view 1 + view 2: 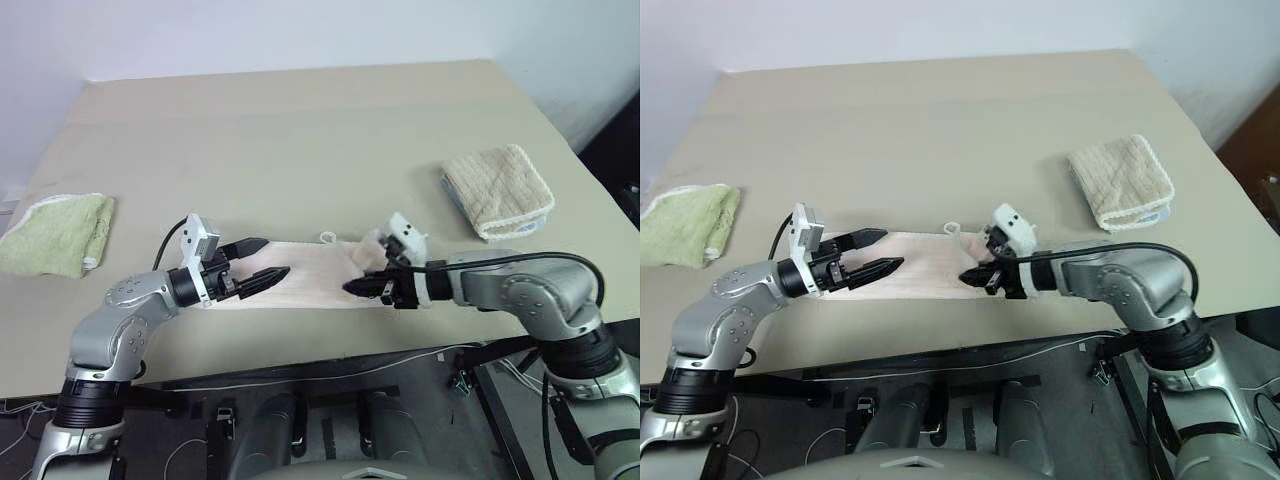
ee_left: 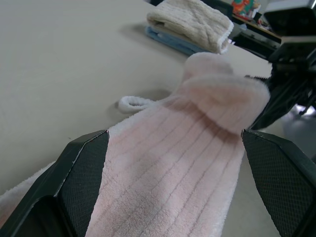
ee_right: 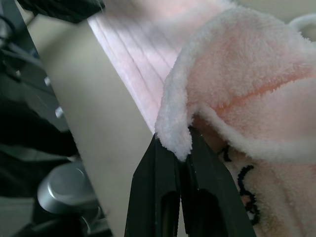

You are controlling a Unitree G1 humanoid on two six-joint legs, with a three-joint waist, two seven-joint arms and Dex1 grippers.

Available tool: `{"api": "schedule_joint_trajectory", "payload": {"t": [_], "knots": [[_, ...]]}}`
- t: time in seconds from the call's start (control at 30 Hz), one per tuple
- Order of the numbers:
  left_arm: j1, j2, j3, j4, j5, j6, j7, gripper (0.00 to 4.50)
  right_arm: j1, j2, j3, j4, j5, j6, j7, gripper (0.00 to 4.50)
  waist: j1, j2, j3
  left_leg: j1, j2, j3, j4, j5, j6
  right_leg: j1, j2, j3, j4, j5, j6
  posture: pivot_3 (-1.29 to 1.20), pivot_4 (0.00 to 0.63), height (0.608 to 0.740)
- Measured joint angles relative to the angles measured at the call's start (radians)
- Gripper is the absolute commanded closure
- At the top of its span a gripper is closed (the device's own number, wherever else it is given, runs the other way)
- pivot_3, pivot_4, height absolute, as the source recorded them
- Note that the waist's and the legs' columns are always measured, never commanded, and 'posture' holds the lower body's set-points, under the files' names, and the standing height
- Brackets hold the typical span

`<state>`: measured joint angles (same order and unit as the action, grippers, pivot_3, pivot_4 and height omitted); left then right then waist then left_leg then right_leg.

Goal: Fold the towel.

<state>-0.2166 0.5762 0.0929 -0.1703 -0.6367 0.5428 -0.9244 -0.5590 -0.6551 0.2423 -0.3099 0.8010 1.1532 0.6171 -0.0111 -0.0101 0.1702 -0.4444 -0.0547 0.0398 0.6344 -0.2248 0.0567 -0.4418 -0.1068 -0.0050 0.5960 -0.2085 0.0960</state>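
Starting at the left edge of the desk (image 1: 300, 110): there's a folded light green towel (image 1: 55, 232) sitting there, well apart from everything else. Next over is the left gripper (image 1: 262, 262), hovering at the left end of the pink towel (image 1: 305, 277) with its two black fingers spread wide, both over the strip and not pinching anything. In the left wrist view the fabric runs straight out between the open fingers (image 2: 81, 182).

The towel itself is a long pale pink strip lying flat along the near edge of the desk, roughly in the middle, with a little white loop (image 1: 327, 238) poking out on its far side.

At its right end, the right gripper (image 1: 358, 287) is clamped shut on the towel's end, and that end is lifted and curled back over the flat part. The right wrist view shows the white hem pinched between the fingers (image 3: 160, 182).

Further right, near the right edge, sits a folded beige waffle towel (image 1: 498, 190), well clear of both arms.
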Motion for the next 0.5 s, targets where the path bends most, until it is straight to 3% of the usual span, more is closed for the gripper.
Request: {"api": "schedule_joint_trajectory", "payload": {"t": [0.2, 0.5], "knots": [[0.017, 0.007, 0.001, -0.003, 0.0, 0.0, 0.008, 0.0, -0.016, 0.05, 0.034, 0.044, -0.088, -0.058, 0.046, 4.45, -0.001, 0.0, 0.0, 0.0, 0.0, 0.0, 0.0, 0.0, 0.0, 0.0, 0.0, 0.0, 0.001, 0.0, 0.0, 0.0, 0.15, 0.74], [0.029, 0.011, 0.004, -0.016, -0.006, 0.0, 0.012, 0.0, -0.013, 0.058, 0.037, -0.002, -0.113, -0.093, 0.133, 1.37, -0.001, 0.0, 0.0, 0.0, 0.0, 0.0, 0.0, 0.0, 0.0, 0.0, 0.0, 0.0, 0.001, 0.0, 0.0, 0.0, 0.15, 0.74]]}}
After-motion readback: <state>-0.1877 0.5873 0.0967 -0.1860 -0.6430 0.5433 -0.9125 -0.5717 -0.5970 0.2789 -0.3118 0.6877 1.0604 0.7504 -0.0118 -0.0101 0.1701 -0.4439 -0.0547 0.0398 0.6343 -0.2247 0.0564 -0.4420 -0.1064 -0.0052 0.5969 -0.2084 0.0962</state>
